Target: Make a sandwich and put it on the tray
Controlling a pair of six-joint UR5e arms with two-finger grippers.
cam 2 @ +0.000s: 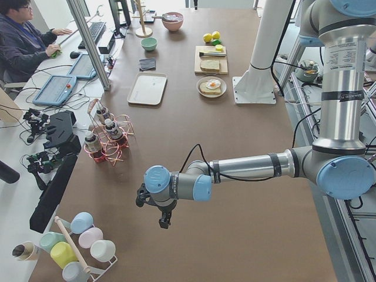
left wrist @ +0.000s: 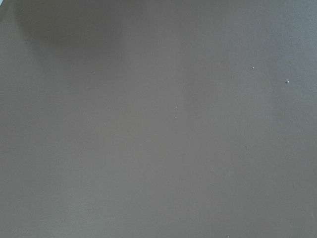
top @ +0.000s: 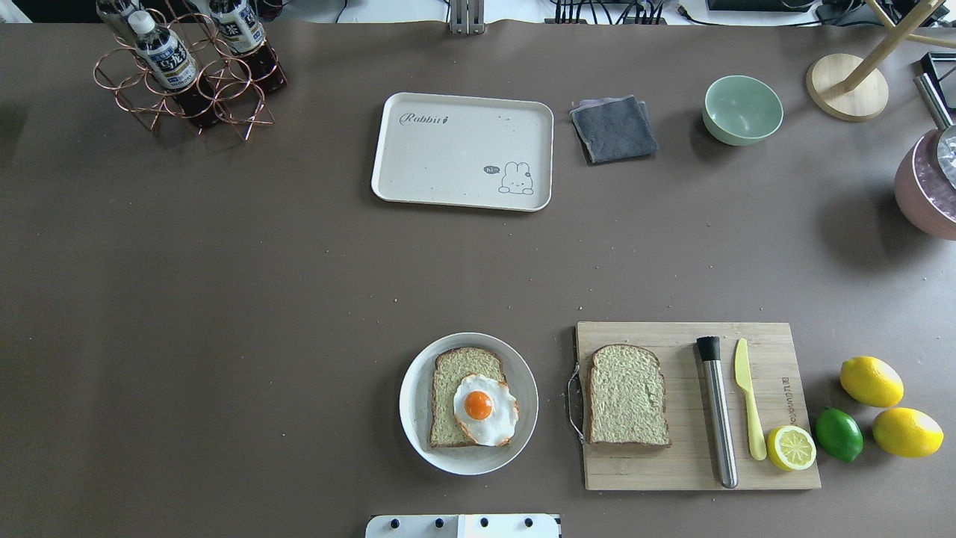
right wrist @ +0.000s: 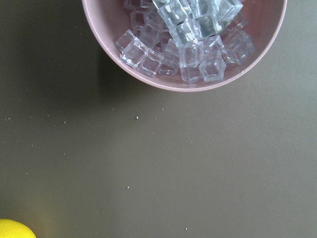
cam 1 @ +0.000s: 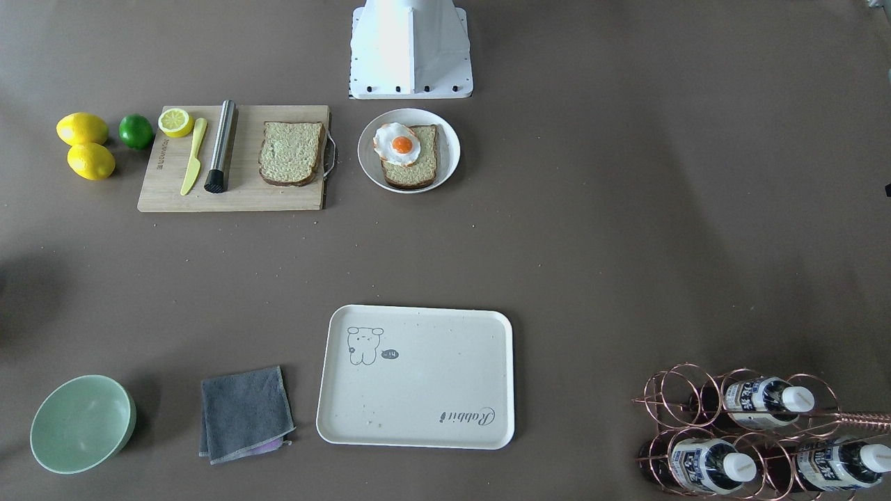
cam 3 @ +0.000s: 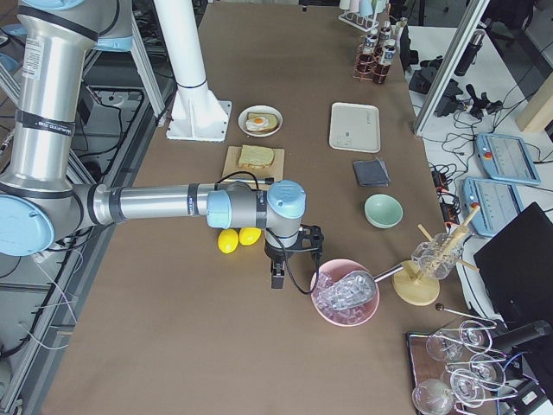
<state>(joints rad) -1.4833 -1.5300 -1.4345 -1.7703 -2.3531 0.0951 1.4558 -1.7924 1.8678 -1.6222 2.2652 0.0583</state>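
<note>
One wholegrain bread slice (top: pixel 448 373) lies on a round white plate (top: pixel 408 407) with a fried egg (top: pixel 484 409) on top of it. A second slice (top: pixel 626 396) lies alone on the wooden cutting board (top: pixel 676 465). The cream tray (top: pixel 448 161) sits at the far side of the table with nothing on it. My left gripper (cam 2: pixel 165 222) shows only in the exterior left view, far from the food over bare table; it is open. My right gripper (cam 3: pixel 276 278) shows only in the exterior right view, beside a pink ice bowl (cam 3: pixel 345 294); it is open.
The board also carries a steel muddler (top: pixel 718 411), a yellow knife (top: pixel 747 400) and a half lemon (top: pixel 791 447). Two lemons (top: pixel 871 381) and a lime (top: pixel 838 433) lie to its right. A grey cloth (top: pixel 613 128), a green bowl (top: pixel 742 110) and a bottle rack (top: pixel 183 71) stand at the far side.
</note>
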